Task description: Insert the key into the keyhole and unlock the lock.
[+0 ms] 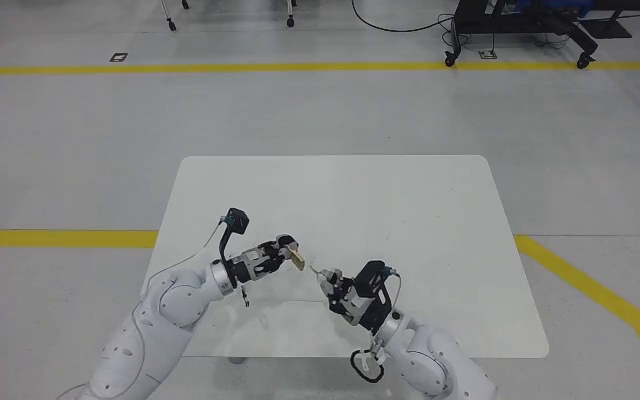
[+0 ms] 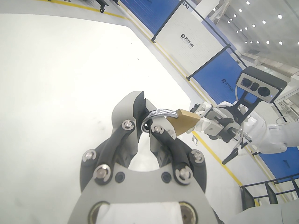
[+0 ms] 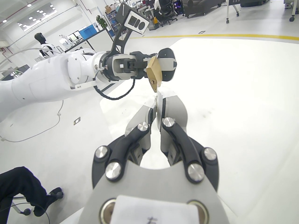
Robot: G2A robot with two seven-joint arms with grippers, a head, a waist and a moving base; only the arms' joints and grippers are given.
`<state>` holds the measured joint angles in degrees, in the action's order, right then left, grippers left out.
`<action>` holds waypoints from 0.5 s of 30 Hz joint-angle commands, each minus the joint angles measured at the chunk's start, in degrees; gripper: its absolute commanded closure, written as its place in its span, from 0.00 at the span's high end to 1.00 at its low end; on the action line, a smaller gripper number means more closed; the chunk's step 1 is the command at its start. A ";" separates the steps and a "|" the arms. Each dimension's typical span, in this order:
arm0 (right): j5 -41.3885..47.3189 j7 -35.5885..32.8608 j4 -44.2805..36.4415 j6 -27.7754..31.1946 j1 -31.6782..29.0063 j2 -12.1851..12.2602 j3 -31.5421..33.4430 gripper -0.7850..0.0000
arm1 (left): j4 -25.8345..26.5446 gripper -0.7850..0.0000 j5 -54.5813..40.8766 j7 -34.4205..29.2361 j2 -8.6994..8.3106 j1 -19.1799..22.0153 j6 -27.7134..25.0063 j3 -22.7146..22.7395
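A brass padlock [image 1: 297, 259] hangs in the air above the white table [image 1: 400, 200], near its middle. My left gripper [image 2: 146, 115] is shut on the padlock's steel shackle [image 2: 158, 113], with the brass body [image 2: 184, 121] sticking out toward the other arm. In the right wrist view the padlock [image 3: 154, 73] shows its keyhole face. My right gripper [image 3: 157, 102] is shut on a small silver key [image 3: 158, 94], whose tip sits just below the keyhole, close to the lock's lower corner. From above, the right gripper [image 1: 325, 277] with the key [image 1: 315, 270] is right beside the padlock.
The table top [image 3: 233, 82] around both arms is bare white. A yellow floor line [image 1: 300, 67] runs behind the table, and a wheeled black cart [image 1: 520, 30] stands at the far right.
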<state>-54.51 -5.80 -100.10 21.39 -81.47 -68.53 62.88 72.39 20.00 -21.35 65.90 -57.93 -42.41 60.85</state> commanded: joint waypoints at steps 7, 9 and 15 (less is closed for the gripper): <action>0.91 -2.02 0.52 -0.78 0.94 -0.20 -0.28 0.00 | 0.50 0.00 1.05 0.42 0.03 -0.29 0.06 0.24; 1.03 -2.36 0.38 -0.66 0.94 -0.18 -0.16 0.00 | 0.47 0.00 0.34 0.34 0.07 -0.45 -0.67 0.15; 6.38 -1.36 -0.53 7.93 -0.67 0.48 2.65 0.00 | -4.61 0.00 -19.15 -7.61 0.37 0.24 -5.08 -1.19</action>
<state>-49.36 -7.42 -100.49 27.32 -81.71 -68.23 64.67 69.15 7.10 -25.88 66.22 -58.10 -47.30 60.16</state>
